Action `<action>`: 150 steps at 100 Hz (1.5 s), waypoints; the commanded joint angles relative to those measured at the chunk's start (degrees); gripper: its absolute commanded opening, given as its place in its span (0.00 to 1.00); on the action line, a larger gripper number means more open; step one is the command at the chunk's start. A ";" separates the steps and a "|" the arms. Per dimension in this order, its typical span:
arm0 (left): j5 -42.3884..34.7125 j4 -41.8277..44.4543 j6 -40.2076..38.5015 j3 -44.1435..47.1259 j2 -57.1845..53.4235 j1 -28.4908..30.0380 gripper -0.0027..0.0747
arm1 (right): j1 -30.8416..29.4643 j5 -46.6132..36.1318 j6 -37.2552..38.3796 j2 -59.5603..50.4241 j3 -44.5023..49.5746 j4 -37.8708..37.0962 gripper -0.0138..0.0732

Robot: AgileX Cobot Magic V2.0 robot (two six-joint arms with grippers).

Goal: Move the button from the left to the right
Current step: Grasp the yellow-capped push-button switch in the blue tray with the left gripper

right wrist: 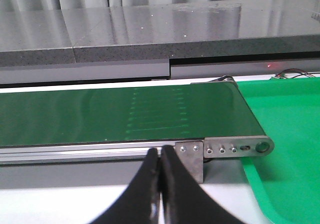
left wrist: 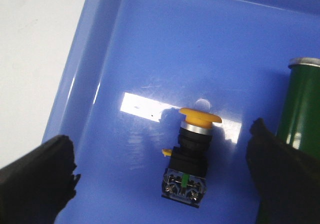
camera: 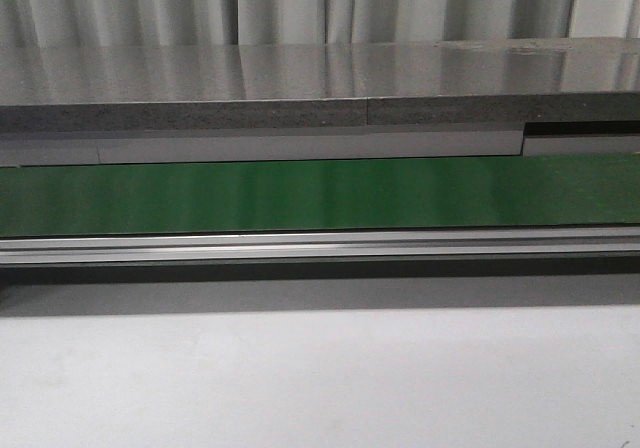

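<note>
The button [left wrist: 192, 149] lies on its side on the floor of a blue tray [left wrist: 150, 44] in the left wrist view, its yellow cap pointing away from the fingers and its dark body with metal terminals nearer them. My left gripper [left wrist: 162, 171] is open, its two black fingers [left wrist: 37, 174] wide apart on either side of the button and not touching it. My right gripper [right wrist: 160, 156] is shut and empty, hovering before the green conveyor belt [right wrist: 115, 116]. Neither gripper shows in the front view.
The conveyor belt's rounded green end with a metal rim [left wrist: 300, 104] lies next to the blue tray beside one finger. A green tray [right wrist: 285, 124] sits past the conveyor's end roller [right wrist: 260, 146]. The front view shows the belt [camera: 320, 196], its aluminium rail and the white table [camera: 320, 378].
</note>
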 commanded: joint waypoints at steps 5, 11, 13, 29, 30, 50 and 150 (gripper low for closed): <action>-3.13 -0.08 -0.04 -2.05 -1.13 0.01 0.90 | 0.19 -5.13 -0.01 -1.09 -0.88 -0.08 0.08; -3.22 -0.08 -0.04 -2.05 -0.46 0.01 0.90 | 0.19 -5.13 -0.01 -1.09 -0.88 -0.08 0.08; -3.22 -0.21 -0.04 -2.05 -0.05 0.01 0.90 | 0.19 -5.13 -0.01 -1.09 -0.88 -0.08 0.08; -3.22 -0.56 -0.04 -2.05 2.04 0.01 0.90 | 0.19 -5.13 -0.01 -1.09 -0.88 -0.08 0.08; -3.22 -0.56 -0.04 -2.05 2.19 0.01 0.90 | 0.19 -5.13 -0.01 -1.09 -0.88 -0.08 0.08; -3.72 -1.86 -0.04 -2.05 3.34 0.01 0.90 | 0.19 -5.13 -0.01 -1.09 -0.88 -0.08 0.08; -0.83 -3.04 -0.04 -2.05 10.70 0.01 0.90 | 0.19 -5.13 -0.01 -1.09 -0.88 -0.08 0.08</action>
